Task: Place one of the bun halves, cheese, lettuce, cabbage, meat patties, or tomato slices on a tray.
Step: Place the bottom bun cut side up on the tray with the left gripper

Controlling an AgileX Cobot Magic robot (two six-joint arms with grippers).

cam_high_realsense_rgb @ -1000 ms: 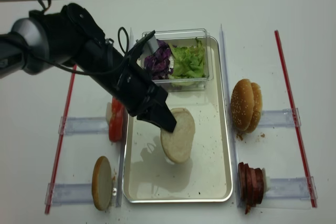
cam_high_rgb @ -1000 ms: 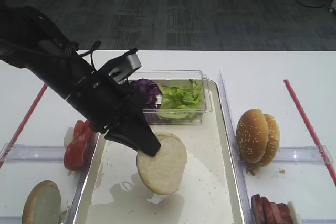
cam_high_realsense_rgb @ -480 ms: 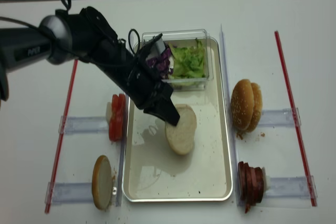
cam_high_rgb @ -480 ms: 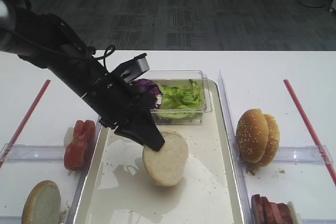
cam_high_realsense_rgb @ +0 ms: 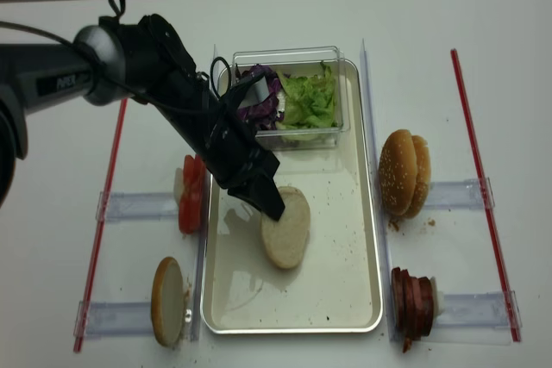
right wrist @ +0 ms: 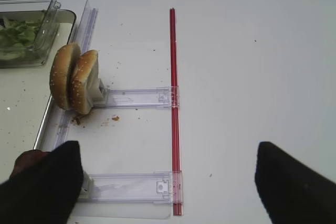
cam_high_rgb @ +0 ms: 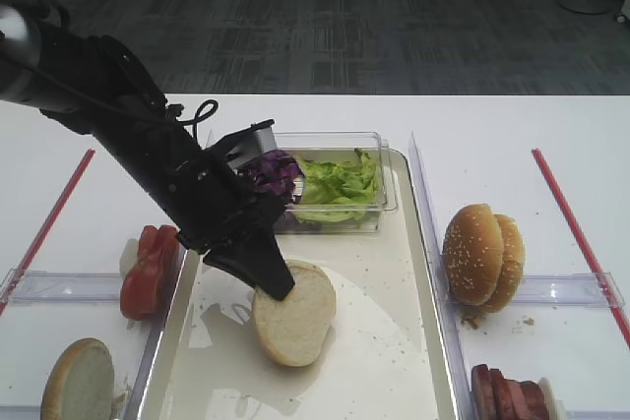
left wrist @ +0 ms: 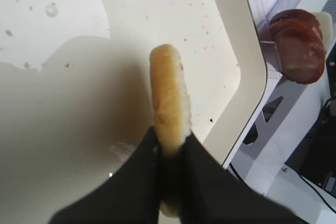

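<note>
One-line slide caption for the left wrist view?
Left end effector grips a bun half edge-on above the crumb-specked tray, meat patties beyond the rim.

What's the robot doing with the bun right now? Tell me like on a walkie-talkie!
Left gripper shut on bun half, low over tray. Right gripper idle, jaws open. Nothing underneath but crumbs.

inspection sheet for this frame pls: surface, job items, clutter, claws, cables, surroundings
Surface: white table, red strips, clear holders.
Job's things: bun half over tray, tilted, contact unclear; lettuce and cabbage in tub; tomato slices; patties; sesame buns.
Clutter: crumbs on tray and near sesame buns.
Claws: left claw shut on bun half; right fingers apart, empty.
Cables: black cable on left arm.
Surroundings: dark carpet.
</note>
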